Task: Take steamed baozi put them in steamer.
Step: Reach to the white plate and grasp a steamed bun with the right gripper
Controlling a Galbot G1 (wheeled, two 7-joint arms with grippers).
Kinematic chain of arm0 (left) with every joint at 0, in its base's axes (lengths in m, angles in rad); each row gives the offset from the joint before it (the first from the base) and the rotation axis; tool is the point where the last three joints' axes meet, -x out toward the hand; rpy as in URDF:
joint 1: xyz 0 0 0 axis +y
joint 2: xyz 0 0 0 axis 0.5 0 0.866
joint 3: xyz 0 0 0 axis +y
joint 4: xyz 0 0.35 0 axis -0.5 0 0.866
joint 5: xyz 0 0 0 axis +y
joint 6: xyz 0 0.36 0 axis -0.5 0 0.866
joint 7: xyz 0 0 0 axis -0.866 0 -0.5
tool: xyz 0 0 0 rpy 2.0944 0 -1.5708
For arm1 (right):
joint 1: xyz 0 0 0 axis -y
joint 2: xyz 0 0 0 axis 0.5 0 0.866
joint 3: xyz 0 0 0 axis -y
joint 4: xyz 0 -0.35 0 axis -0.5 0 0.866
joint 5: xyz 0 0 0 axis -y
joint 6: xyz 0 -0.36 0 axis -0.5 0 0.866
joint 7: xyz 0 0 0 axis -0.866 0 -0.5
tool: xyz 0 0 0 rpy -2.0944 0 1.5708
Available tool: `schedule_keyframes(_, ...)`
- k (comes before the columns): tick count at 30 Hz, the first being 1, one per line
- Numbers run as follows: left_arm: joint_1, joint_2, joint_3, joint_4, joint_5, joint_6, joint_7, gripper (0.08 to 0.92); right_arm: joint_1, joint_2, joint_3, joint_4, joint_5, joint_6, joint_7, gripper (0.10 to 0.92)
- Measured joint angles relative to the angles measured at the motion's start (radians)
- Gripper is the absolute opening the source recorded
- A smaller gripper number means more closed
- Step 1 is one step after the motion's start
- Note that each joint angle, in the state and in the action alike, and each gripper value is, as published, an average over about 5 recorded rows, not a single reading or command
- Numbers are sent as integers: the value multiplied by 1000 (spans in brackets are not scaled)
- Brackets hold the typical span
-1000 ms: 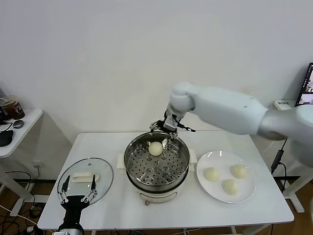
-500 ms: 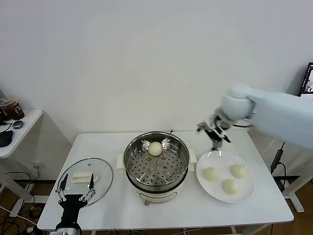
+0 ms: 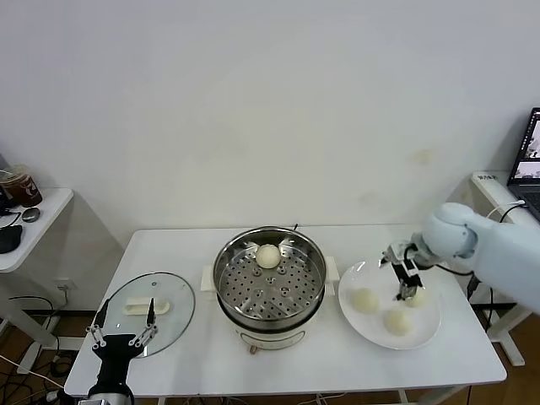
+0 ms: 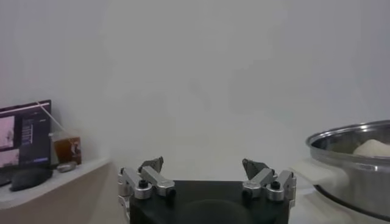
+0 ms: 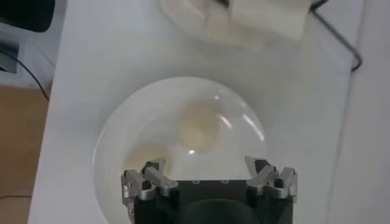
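Observation:
The steamer [image 3: 270, 287], a shiny steel pot on a white base, stands mid-table with one baozi [image 3: 268, 256] on its perforated tray at the back. Three more baozi [image 3: 364, 299] [image 3: 396, 321] [image 3: 416, 295] lie on the white plate [image 3: 377, 272] to its right. My right gripper [image 3: 403, 274] hangs open over the plate, close above the rightmost bun and holding nothing. The right wrist view shows its open fingers [image 5: 205, 164] above the plate [image 5: 122, 134], with a baozi [image 5: 198, 126] ahead of them and another [image 5: 143, 155] beside one finger. My left gripper [image 3: 124, 325] is open at the front left.
A round glass lid [image 3: 148, 308] with a white handle lies left of the steamer, just beyond the left gripper. The left wrist view looks past its open fingers [image 4: 203, 164] to the steamer's rim [image 4: 353, 137]. A side table with a cup [image 3: 18, 184] stands far left.
My right arm swung from over the steamer's back rim across to the right and came down over the plate, staying open and empty. The left gripper barely moved.

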Motion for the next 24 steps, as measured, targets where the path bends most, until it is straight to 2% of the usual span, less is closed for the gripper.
schedule_keyframes(21,3,-4,-27,6,0,0,0,823,-224,208,172,-242,-116,50,21,821)
schedule_keyframes(24,3,-4,-27,7,0,0,-1,823,-230,227,177,-260,-124,50,20,792)
